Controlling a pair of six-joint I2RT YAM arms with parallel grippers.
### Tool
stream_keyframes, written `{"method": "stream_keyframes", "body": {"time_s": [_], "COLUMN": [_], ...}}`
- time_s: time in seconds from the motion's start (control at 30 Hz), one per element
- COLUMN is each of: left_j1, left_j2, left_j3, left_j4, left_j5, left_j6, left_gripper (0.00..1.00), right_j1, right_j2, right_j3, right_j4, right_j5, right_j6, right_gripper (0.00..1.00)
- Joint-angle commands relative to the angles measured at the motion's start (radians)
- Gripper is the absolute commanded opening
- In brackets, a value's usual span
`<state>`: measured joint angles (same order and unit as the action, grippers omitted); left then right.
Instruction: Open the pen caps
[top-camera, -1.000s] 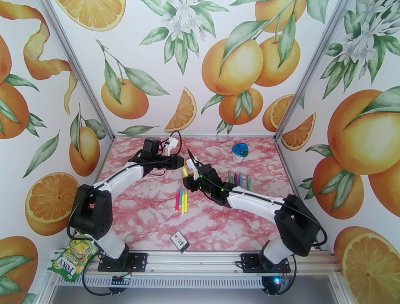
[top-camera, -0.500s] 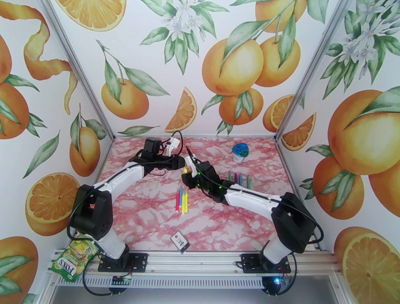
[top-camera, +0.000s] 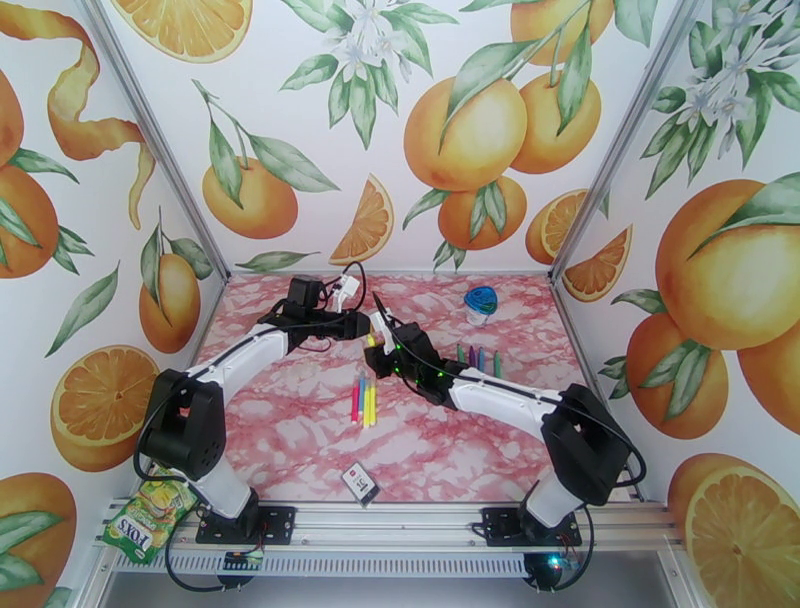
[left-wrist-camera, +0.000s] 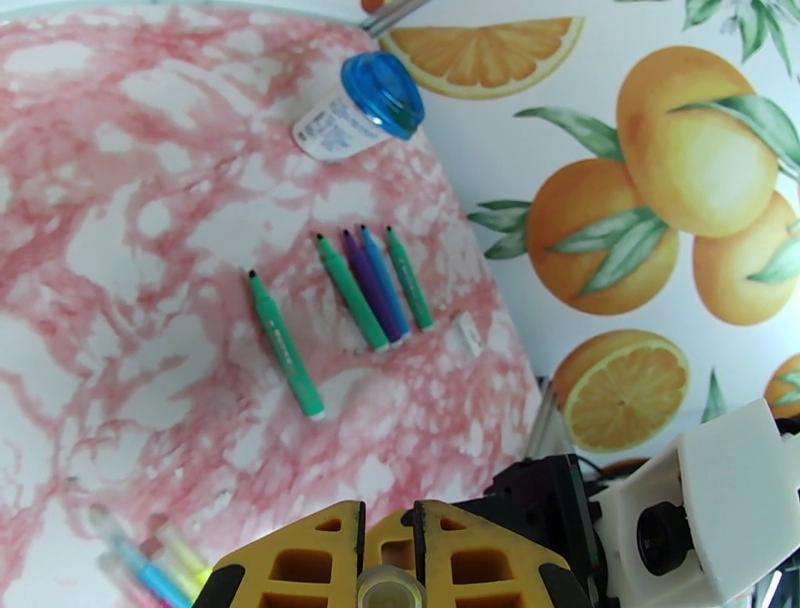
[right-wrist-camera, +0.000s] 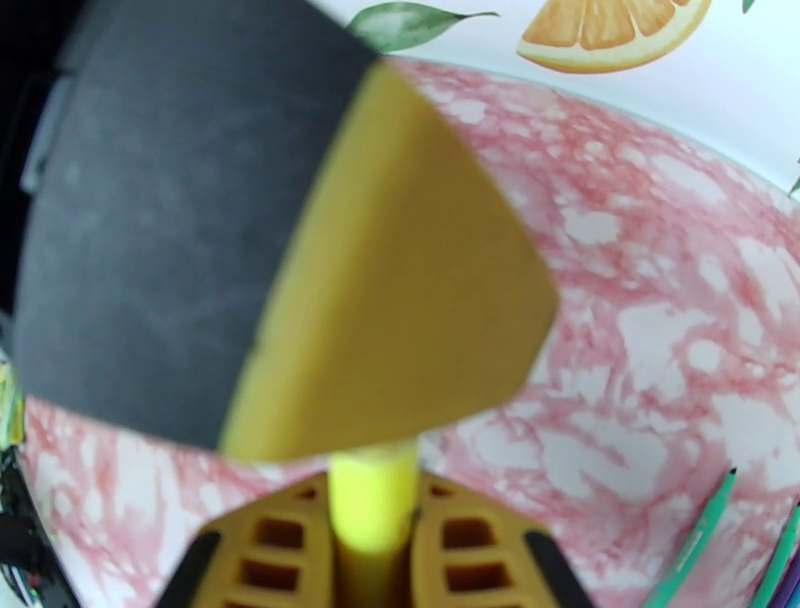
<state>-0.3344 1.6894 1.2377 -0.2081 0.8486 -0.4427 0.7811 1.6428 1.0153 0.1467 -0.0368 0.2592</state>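
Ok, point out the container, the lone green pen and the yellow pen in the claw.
container (left-wrist-camera: 385, 92), left wrist view, on its blue lid.
lone green pen (left-wrist-camera: 285, 343), left wrist view, mid-barrel.
yellow pen (right-wrist-camera: 372, 495), right wrist view, on its barrel.

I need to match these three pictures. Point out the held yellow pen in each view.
Top external: yellow pen near the picture's centre, slightly left.
Left wrist: yellow pen at the bottom edge, seen end-on.
Right wrist: yellow pen at bottom centre, pointing up.
Shared landmark: the pink marble table.
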Motion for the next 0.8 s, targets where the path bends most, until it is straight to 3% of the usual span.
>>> {"method": "stream_keyframes", "body": {"time_s": [0.0, 0.17, 0.47, 0.77], "left_j1": [0.006, 0.024, 0.090, 0.120], "left_j2": [-0.022, -0.013, -0.007, 0.010], "left_j3": [0.064, 0.074, 0.072, 0.126], "left_j4": [0.023, 0.048, 0.125, 0.073], "left_j5": [-0.069, -0.154, -0.171, -0.211], "left_j6": [-0.024, -0.072, -0.188, -0.215], "left_gripper": [0.00, 0.00, 0.00, 0.00], "right_j1": [0.011, 0.012, 0.012, 0.015], "right_j2": [-0.027, -0.048, -0.076, -0.104], "right_j3": [-0.040, -0.082, -0.136, -0.189], "right_j4": [0.024, 0.040, 0.066, 0.118], "right_j5": [-0.043, -0.042, -0.047, -0.048], "right_j6": [-0.053, -0.064, -0.072, -0.087], "right_gripper": [0.00, 0.00, 0.00, 0.00]}}
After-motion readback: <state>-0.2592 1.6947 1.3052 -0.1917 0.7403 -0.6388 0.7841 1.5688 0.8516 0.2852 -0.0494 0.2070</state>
